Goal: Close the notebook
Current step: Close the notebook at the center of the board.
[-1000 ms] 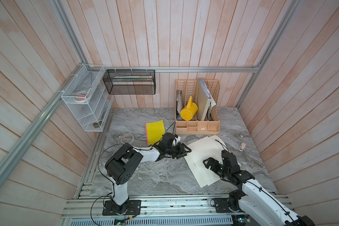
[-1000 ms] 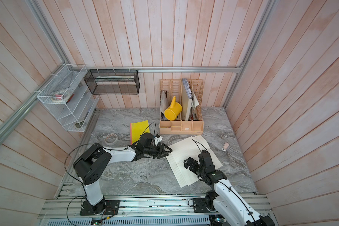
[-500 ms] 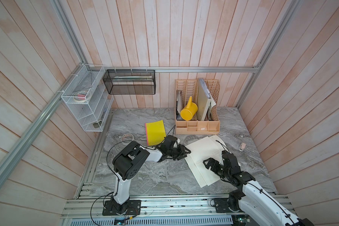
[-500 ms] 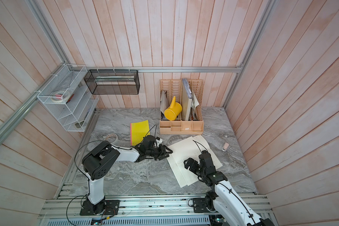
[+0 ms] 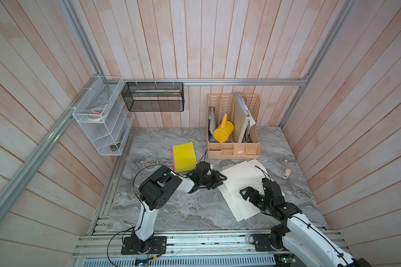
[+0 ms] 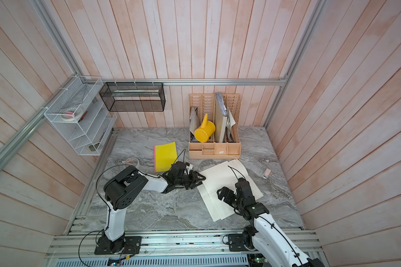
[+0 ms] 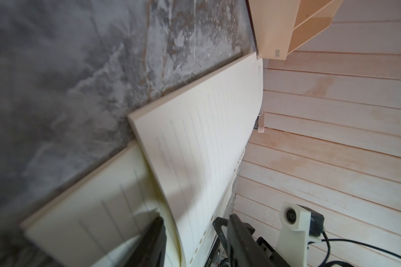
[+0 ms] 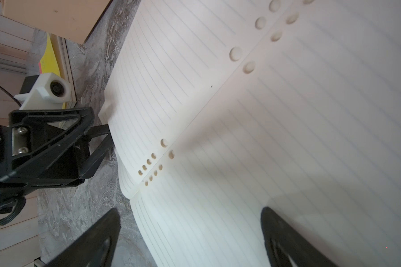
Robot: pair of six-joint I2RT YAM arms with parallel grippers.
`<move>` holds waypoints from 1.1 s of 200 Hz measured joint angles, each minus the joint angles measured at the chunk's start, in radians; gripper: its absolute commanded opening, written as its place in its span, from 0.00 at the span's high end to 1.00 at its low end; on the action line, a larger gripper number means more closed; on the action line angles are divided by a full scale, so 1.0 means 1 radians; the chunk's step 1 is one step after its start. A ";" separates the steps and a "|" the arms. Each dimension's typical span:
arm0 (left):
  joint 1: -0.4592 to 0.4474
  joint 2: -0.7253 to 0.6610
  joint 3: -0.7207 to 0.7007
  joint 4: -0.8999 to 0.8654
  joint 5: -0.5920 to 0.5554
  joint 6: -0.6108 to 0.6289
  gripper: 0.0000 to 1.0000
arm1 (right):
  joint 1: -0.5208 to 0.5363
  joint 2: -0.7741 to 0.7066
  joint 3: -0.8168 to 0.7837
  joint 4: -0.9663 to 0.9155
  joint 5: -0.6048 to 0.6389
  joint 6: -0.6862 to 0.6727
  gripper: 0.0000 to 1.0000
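Note:
The notebook (image 5: 241,185) (image 6: 220,182) lies open on the marble table, cream lined pages up. My left gripper (image 5: 220,179) (image 6: 199,179) is low at its left edge. In the left wrist view a sheaf of pages (image 7: 206,138) curls up between the two black fingers of my left gripper (image 7: 196,219). The jaws stand apart and do not clamp the pages. My right gripper (image 5: 252,188) (image 8: 190,242) hovers open over the near half of the notebook (image 8: 287,115), one finger over the page and one past its edge. It holds nothing.
A yellow notebook (image 5: 184,156) lies shut behind the left gripper. A beige desk organizer (image 5: 233,148) with a yellow watering can (image 5: 222,131) stands behind the open pages. A tape roll (image 5: 149,161) sits at the left and a small pink item (image 5: 287,172) at the right. Wire shelves hang on the left wall.
The left arm's elbow has swung to the right while its gripper stayed at the notebook's left edge, its jaws narrowing a little. The right arm has not moved.

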 measured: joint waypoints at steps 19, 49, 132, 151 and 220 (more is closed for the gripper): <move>-0.005 0.011 -0.001 0.029 -0.015 -0.020 0.58 | 0.000 -0.003 0.000 -0.004 -0.003 0.000 0.04; -0.008 0.046 -0.002 0.092 -0.019 -0.058 0.72 | 0.000 -0.005 0.000 -0.007 -0.007 0.000 0.04; -0.014 0.033 -0.151 0.317 -0.046 -0.094 1.00 | 0.000 -0.002 0.000 -0.010 -0.036 -0.007 0.04; -0.016 -0.040 -0.221 0.333 -0.069 -0.077 1.00 | 0.000 0.000 0.006 -0.018 -0.037 -0.011 0.04; -0.022 -0.468 -0.443 0.279 -0.203 0.046 1.00 | 0.007 0.018 0.064 -0.061 -0.027 -0.034 0.04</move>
